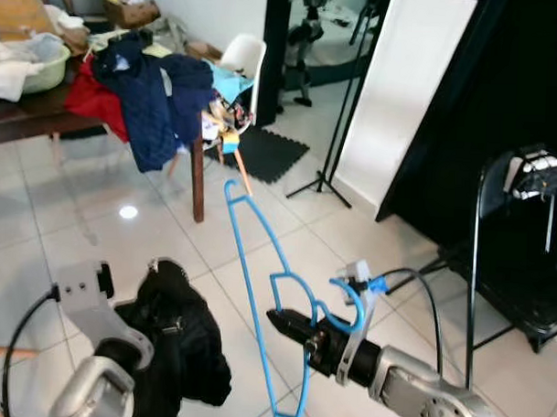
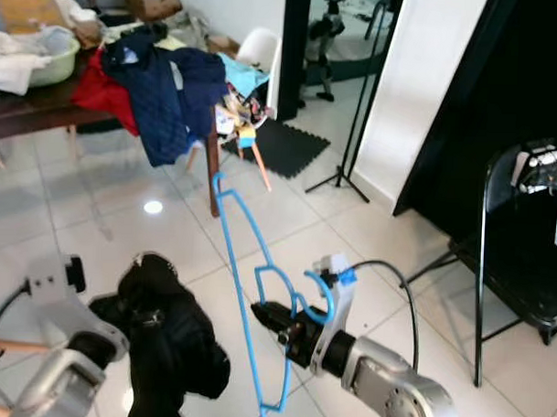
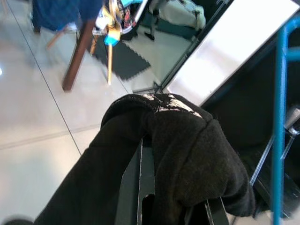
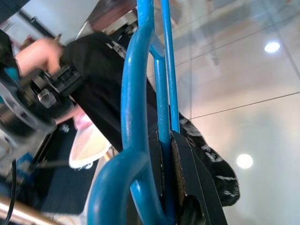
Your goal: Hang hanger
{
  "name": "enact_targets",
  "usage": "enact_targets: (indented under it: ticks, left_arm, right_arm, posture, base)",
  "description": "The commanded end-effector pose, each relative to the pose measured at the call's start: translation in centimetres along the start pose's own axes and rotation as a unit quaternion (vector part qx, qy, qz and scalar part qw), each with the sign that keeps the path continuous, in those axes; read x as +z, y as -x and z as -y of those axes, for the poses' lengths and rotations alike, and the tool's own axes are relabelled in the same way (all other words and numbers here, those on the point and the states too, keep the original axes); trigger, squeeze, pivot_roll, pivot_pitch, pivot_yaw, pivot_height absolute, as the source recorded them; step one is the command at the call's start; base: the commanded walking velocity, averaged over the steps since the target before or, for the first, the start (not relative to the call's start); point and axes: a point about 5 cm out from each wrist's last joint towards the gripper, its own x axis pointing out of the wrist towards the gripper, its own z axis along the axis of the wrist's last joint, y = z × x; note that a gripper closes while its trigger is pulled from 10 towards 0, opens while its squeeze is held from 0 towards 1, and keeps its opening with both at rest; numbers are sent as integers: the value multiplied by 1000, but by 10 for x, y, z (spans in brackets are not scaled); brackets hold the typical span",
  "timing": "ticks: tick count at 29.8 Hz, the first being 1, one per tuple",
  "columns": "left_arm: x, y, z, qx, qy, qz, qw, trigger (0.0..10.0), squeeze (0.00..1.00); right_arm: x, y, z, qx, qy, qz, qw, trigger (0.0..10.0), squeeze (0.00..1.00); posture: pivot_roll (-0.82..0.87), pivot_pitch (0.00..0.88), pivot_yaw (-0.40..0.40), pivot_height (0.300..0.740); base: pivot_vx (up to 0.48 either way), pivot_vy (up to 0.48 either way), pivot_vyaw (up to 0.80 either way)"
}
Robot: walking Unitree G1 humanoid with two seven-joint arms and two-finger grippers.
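Pinching the blue hanger [image 1: 257, 290] tight, right gripper [image 1: 288, 323] should stay level; left gripper [image 1: 151, 328] at 9 o'clock clamps black garment [image 1: 187, 347].

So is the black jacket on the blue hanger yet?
Not yet. The black fabric garment hangs bunched over the left gripper, beside the bare blue plastic hanger held by the right gripper.

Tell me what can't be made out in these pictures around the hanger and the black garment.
- Garment type: bunched up, unreadable.
- Hanger: lower end cut by the eye views' bottom edge.
- Items on the table: too small to identify in the clothes pile.
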Motion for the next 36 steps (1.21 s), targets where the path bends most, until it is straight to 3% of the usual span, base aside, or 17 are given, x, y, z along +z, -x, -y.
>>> enact_targets:
  ticks: [1,5,7,11,18,23,30,32,36]
  left_arm:
    - [14,-5,4,-12,-7,33,999,10000,0]
    - [19,-8,4,-15,-11,43,999,10000,0]
    - [39,-18,9,-32,-37,73,996,10000,0]
    - [63,-24,11,-32,-61,112,991,10000,0]
    - [72,-26,9,-23,-71,127,989,10000,0]
    - [111,-32,-9,30,-116,180,976,10000,0]
    - [126,-34,-16,48,-131,199,970,10000,0]
    - [143,-34,-21,58,-144,219,963,10000,0]
    - [158,-36,-23,60,-156,236,957,10000,0]
  right_arm:
    - [5,4,3,-15,1,8,1000,10000,0]
    - [7,4,5,-22,2,11,1000,10000,0]
    - [10,2,7,-28,9,13,999,10000,0]
    - [10,3,6,-29,12,14,999,10000,0]
    - [10,4,6,-30,10,13,999,10000,0]
    - [8,4,5,-27,24,3,999,10000,0]
    - [6,4,3,-25,32,0,999,10000,0]
    - [5,3,4,-26,22,2,999,10000,0]
    - [4,3,5,-28,15,5,999,10000,0]
  posture:
    - [-20,60,-71,736]
    - [-20,60,-71,736]
    - [-26,63,-63,736]
    - [-32,61,-67,736]
    - [-34,59,-70,736]
    - [-29,44,-65,736]
    - [-29,34,-64,736]
    - [-26,25,-62,736]
    - [-26,24,-58,736]
  base:
    - [480,0,0]
    - [480,0,0]
    - [480,0,0]
    - [480,0,0]
    - [480,0,0]
    - [480,0,0]
    - [480,0,558]
    - [480,0,778]
    - [480,0,581]
